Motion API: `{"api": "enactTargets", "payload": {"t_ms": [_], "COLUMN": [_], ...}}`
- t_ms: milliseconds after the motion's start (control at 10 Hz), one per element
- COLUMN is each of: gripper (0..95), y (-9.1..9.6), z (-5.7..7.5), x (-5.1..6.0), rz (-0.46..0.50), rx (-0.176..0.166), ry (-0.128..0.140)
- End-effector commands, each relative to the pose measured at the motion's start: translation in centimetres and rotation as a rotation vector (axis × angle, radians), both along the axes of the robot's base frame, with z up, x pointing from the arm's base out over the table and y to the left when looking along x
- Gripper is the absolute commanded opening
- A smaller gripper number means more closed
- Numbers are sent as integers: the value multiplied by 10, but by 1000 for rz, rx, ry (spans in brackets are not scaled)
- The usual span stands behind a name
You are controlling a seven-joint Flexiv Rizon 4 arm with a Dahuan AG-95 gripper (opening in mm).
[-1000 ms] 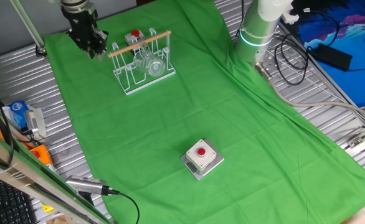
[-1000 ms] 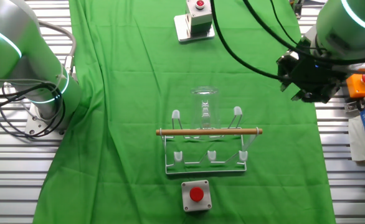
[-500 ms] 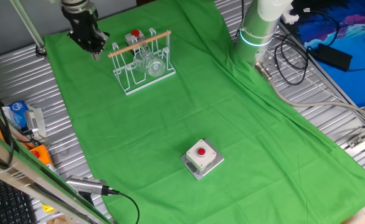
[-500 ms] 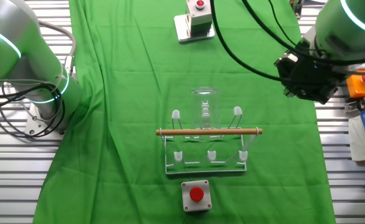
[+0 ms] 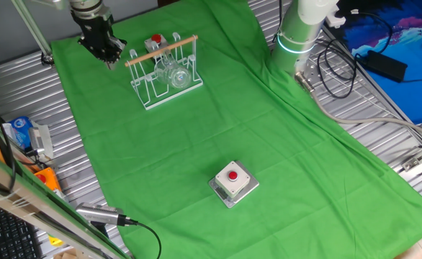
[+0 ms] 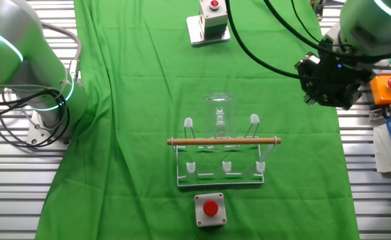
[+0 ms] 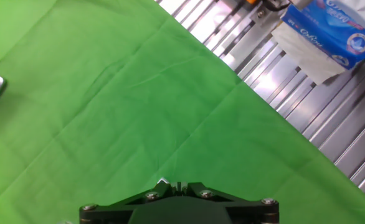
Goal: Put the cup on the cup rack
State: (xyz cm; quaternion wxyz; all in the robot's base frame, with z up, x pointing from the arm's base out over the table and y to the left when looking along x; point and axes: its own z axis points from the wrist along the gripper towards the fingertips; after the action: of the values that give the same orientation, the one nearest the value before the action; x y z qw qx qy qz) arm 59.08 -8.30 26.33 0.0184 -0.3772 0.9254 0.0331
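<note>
From one fixed view, my gripper [image 5: 111, 60] hangs over the green cloth [image 5: 218, 122] with nothing in it; whether my fingers are apart or together I cannot tell. Just to the right of my fingers stands the cup rack [image 5: 163, 73], and the cup [image 5: 176, 74] rests in it under the wooden rod [image 5: 160, 51], clear of my fingers. Farther right and nearer the camera sits a grey box [image 5: 233, 183] with a red button.

In the hand view, a blue packet [image 7: 335, 28] lies on the metal table [image 7: 294, 87] beyond my fingers.
</note>
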Motion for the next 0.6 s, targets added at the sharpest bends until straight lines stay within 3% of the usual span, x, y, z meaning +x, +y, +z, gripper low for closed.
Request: {"api": "enactTargets", "payload": {"t_ms": [100,400,600], "gripper": [0,0,0], "y": [1,1,1], "z": [0,0,0], "x": [0,0,0], "rz": [31,89,76], "rx": [14,70,70], "ry": [1,-10,-6]}}
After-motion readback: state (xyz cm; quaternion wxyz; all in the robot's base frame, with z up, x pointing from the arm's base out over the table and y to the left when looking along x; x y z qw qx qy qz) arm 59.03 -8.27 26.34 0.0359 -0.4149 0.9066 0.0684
